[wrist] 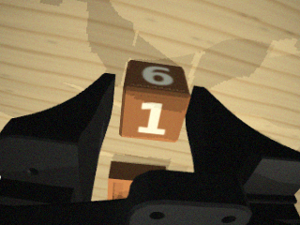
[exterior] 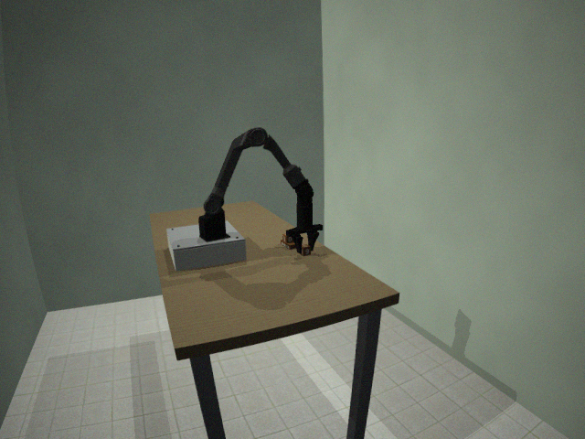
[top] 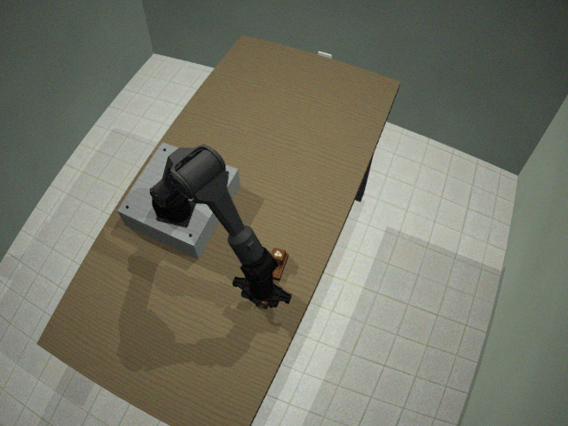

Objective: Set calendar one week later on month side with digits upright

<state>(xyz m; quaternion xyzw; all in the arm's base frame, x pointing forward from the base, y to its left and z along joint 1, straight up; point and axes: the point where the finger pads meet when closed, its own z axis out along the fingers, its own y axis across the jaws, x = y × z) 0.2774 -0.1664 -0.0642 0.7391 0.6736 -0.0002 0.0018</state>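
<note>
An orange-brown cube (wrist: 154, 103) stands on the wooden table, apart from the tray. The wrist view shows a white 1 on its upper face and a 6 on the face beyond. My gripper (wrist: 152, 95) points straight down with one finger on each side of this cube. The fingers are open, with a thin gap on both sides. In the overhead view the gripper (top: 264, 298) hides most of the cube (top: 264, 303). The orange tray (top: 280, 265) lies just behind the wrist and holds the second cube (top: 277, 253), with a 4 on top. The tray (exterior: 285, 243) also shows in the side view.
The arm's grey base block (top: 179, 201) stands on the left side of the table. The table's right edge (top: 316, 280) runs close to the gripper and the tray. An orange-brown piece (wrist: 131, 178) shows low between the fingers, partly hidden.
</note>
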